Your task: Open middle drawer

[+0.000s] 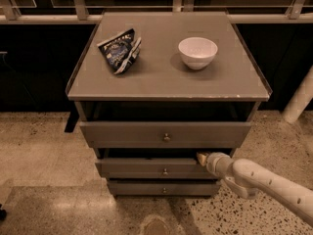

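The middle drawer (146,168) is a grey-brown flat front with a small round knob (165,171), set between a wider top drawer (122,133) and a narrower bottom drawer (137,187). It stands out a little, with a dark gap above its top edge. My gripper (201,157) comes in from the lower right on a white arm (264,180). Its tip is at the top edge of the middle drawer, near that drawer's right end and right of the knob.
The cabinet top (161,77) holds a crumpled blue chip bag (120,50) and a white bowl (197,52). The top drawer also stands out a little. A white post (299,102) stands at the right. The floor is speckled stone (44,155).
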Action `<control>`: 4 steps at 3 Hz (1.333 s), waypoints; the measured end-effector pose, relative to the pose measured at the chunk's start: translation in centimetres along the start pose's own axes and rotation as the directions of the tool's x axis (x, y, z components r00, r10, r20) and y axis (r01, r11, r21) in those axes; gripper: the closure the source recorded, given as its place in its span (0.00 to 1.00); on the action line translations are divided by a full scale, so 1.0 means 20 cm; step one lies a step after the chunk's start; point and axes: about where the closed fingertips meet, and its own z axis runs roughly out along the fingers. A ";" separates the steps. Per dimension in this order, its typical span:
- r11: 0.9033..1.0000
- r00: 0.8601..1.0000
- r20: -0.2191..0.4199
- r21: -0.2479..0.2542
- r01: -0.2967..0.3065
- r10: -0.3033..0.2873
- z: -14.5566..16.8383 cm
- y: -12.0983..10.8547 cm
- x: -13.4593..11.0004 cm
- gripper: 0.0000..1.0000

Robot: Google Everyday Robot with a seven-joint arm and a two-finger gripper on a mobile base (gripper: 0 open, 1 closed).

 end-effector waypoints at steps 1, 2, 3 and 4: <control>1.000 1.000 -0.002 0.000 -0.001 0.001 -0.02 0.01 -0.02 1.00; 1.000 1.000 -0.002 0.000 -0.001 0.001 -0.02 0.01 -0.03 1.00; 0.999 0.996 -0.092 -0.031 -0.017 0.014 -0.07 0.06 0.07 1.00; 0.998 0.990 -0.140 -0.056 -0.025 0.017 -0.09 0.11 0.10 1.00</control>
